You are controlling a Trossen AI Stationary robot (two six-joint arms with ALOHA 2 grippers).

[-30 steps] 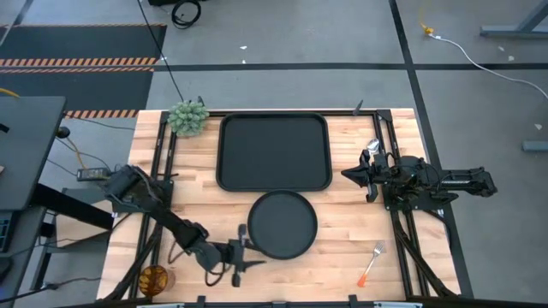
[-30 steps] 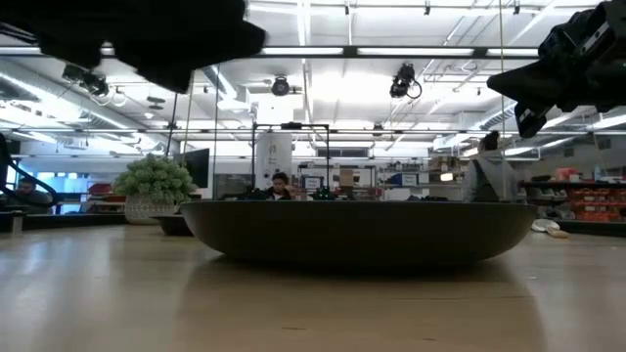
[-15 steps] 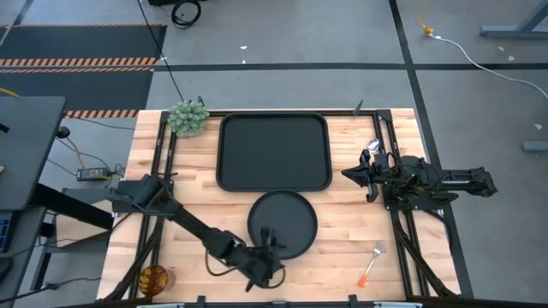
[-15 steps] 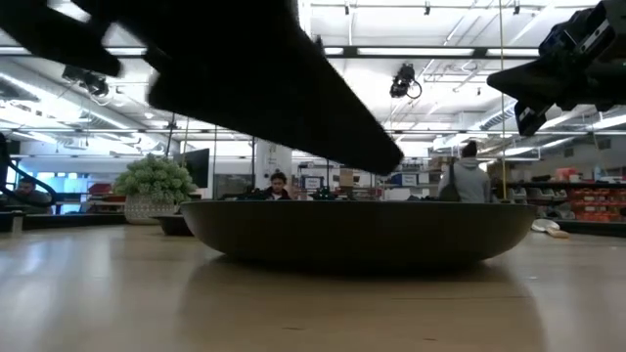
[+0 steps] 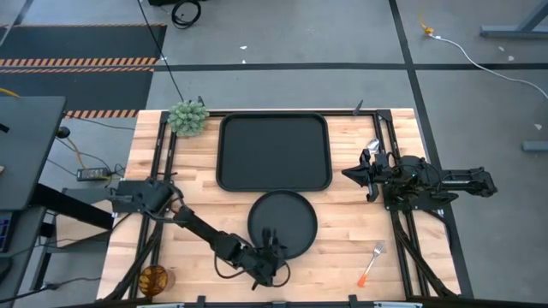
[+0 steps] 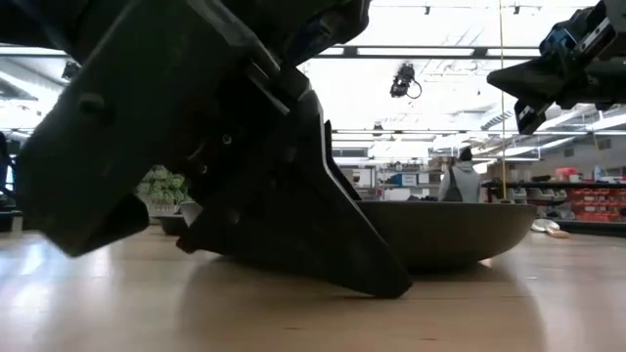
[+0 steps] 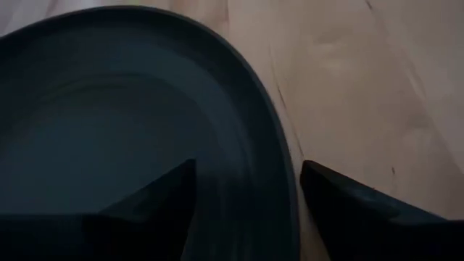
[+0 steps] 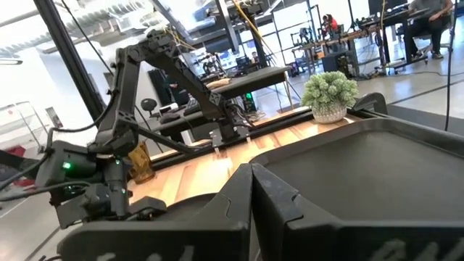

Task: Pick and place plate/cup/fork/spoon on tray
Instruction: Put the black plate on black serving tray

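The round black plate [image 5: 282, 224] lies flat on the wooden table, near of the large black tray [image 5: 274, 151]. My left gripper [image 5: 272, 243] is open at the plate's near rim, slanting down. In the left wrist view one finger [image 7: 163, 199] stands over the plate's inside and the other [image 7: 348, 199] outside the rim [image 7: 272, 181]. In the low view a fingertip [image 6: 391, 287] reaches down to the tabletop. The amber cup [image 5: 154, 278] stands at the near left corner. The fork [image 5: 372, 262] lies near right, and the spoon [image 5: 373, 147] lies by my right gripper [image 5: 346, 174], which waits shut.
A green plant ball [image 5: 187, 116] sits at the far left corner beside the tray. Bare wood lies between the plate and the fork. My right arm rests over the table's right side, above the table.
My left gripper has moved toward the table's right edge along the near side, from left of the plate to its near rim. It has also sunk down to the tabletop. The plate has stayed where it was.
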